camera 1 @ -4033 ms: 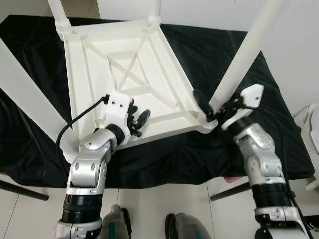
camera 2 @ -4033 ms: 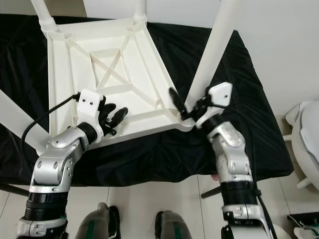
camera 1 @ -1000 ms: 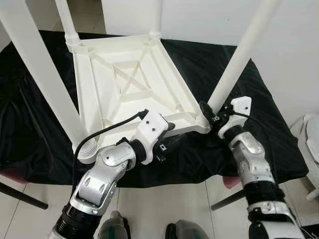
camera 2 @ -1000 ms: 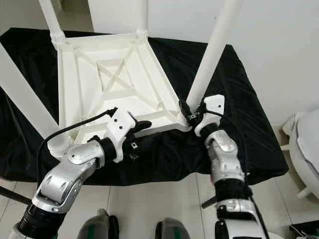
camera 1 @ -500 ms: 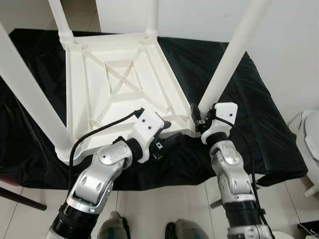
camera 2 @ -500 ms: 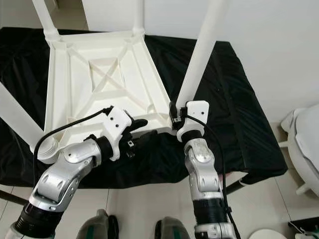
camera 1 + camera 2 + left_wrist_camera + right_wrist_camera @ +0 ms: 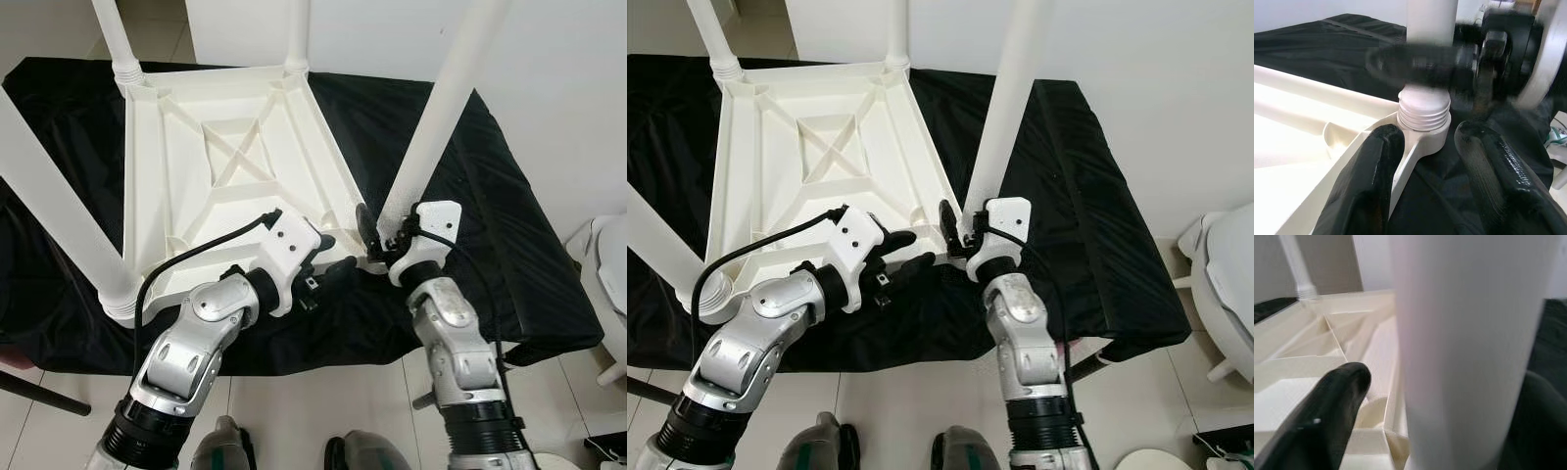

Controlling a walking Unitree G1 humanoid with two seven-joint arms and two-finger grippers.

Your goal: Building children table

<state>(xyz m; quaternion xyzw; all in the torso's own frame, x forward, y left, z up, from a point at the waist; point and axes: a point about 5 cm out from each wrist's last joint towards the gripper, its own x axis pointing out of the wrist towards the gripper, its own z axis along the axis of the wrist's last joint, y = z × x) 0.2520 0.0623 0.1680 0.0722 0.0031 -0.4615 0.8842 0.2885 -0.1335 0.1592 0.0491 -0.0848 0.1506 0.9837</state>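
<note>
Right pincer (image 7: 377, 238) around table leg (image 7: 436, 115)

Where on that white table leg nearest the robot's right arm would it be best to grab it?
Probably low on the leg, just above its threaded base, fingers straddling it from the robot's side. It is a smooth round tube standing upright, and the right gripper already sits there.

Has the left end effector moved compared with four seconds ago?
Yes. The left end effector has shifted right along the upturned tabletop edge, toward the corner socket holding the near-right leg.
</note>
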